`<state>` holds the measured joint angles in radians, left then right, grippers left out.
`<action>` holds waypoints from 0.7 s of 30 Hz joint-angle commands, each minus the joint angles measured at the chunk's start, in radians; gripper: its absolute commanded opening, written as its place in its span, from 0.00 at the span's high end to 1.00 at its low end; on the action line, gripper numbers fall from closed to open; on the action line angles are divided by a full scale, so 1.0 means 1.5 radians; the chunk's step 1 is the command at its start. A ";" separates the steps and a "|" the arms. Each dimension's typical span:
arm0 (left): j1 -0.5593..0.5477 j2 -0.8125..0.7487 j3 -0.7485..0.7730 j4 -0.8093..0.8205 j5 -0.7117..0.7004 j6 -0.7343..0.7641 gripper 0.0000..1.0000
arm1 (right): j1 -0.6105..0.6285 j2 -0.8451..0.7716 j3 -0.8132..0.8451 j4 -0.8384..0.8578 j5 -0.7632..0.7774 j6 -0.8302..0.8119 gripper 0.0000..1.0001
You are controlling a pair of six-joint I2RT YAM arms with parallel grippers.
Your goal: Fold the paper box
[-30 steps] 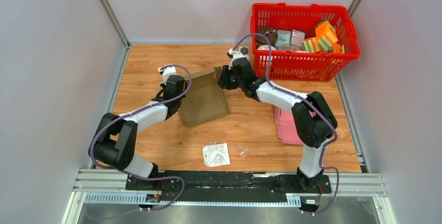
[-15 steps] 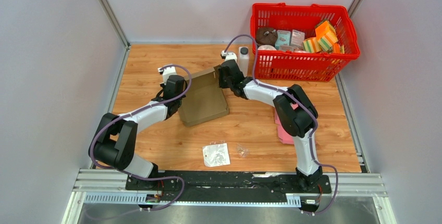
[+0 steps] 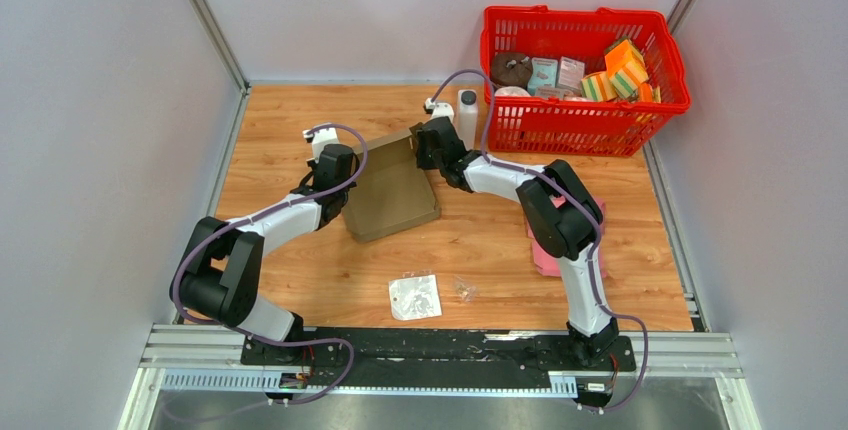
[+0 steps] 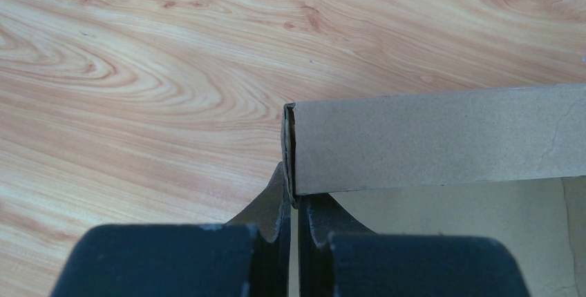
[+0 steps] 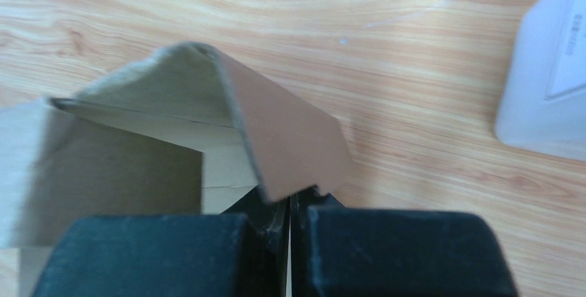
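Cardboard makes up the box (image 3: pixel 392 193), a brown, half-formed tray lying open on the wooden table (image 3: pixel 290 115) just left of the frame's centre in the overhead view. One side flap stands up at its upper right corner.

The left claw (image 3: pixel 346 186) meets the tray's left edge. Seen from its wrist, the left claw (image 4: pixel 294 204) has its jaws pressed together on the thin end of a raised cardboard wall (image 4: pixel 428 138), with only a sliver of gap between them.

The right claw (image 3: pixel 424 147) is at the tray's upper right corner. From its own wrist, the right claw (image 5: pixel 289 208) is pinched tight on the lower edge of a bent flap (image 5: pixel 283 138) that peaks above it.

A white bottle (image 3: pixel 467 115) stands just right of that claw, beside a red basket (image 3: pixel 585 12) in the upper right. The basket holds striped sponges (image 3: pixel 620 75) and small packets (image 3: pixel 555 72) — their print is too small to read. The bottle's label (image 5: pixel 563 41) shows at the right edge of the right wrist view, too blurred to read.

A pink pad (image 3: pixel 548 253) lies under the right arm, and a clear bag (image 3: pixel 415 297) with a white sheet lies at lower centre — no text legible.
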<state>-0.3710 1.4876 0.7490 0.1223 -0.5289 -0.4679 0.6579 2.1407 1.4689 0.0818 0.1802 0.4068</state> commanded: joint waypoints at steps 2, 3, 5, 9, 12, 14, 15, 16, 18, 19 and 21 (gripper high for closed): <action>0.000 -0.010 0.012 -0.030 0.012 -0.001 1.00 | 0.001 -0.006 -0.011 0.090 -0.059 0.046 1.00; 0.000 -0.010 0.011 -0.031 0.013 -0.002 1.00 | 0.001 -0.003 -0.006 0.082 -0.062 0.049 1.00; 0.000 -0.010 0.010 -0.032 0.013 -0.003 1.00 | 0.002 0.016 0.011 0.058 -0.067 0.064 1.00; 0.000 -0.013 0.008 -0.033 0.013 -0.004 1.00 | -0.001 0.020 -0.011 0.078 -0.076 0.086 1.00; 0.000 -0.015 0.005 -0.033 0.013 -0.007 1.00 | -0.001 0.041 0.022 0.015 -0.075 0.112 1.00; 0.000 -0.015 0.006 -0.033 0.014 -0.010 1.00 | -0.002 0.055 0.034 -0.022 -0.089 0.127 1.00; 0.000 -0.014 0.004 -0.032 0.016 -0.010 1.00 | -0.002 0.065 0.036 -0.028 -0.092 0.136 1.00; 0.000 -0.015 0.004 -0.032 0.015 -0.010 1.00 | -0.003 0.068 0.036 -0.034 -0.095 0.137 1.00; 0.000 -0.013 0.004 -0.033 0.014 -0.009 1.00 | -0.006 0.068 0.024 -0.043 -0.098 0.140 1.00; 0.000 -0.014 0.003 -0.033 0.015 -0.007 1.00 | -0.007 0.063 0.020 -0.041 -0.104 0.131 1.00; 0.000 -0.015 0.003 -0.036 0.010 -0.002 1.00 | -0.011 0.041 0.018 -0.051 -0.107 0.110 0.99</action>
<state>-0.3714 1.4868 0.7490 0.1223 -0.5240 -0.4686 0.6559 2.2227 1.5005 0.0586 0.0330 0.5900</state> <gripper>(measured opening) 0.025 0.005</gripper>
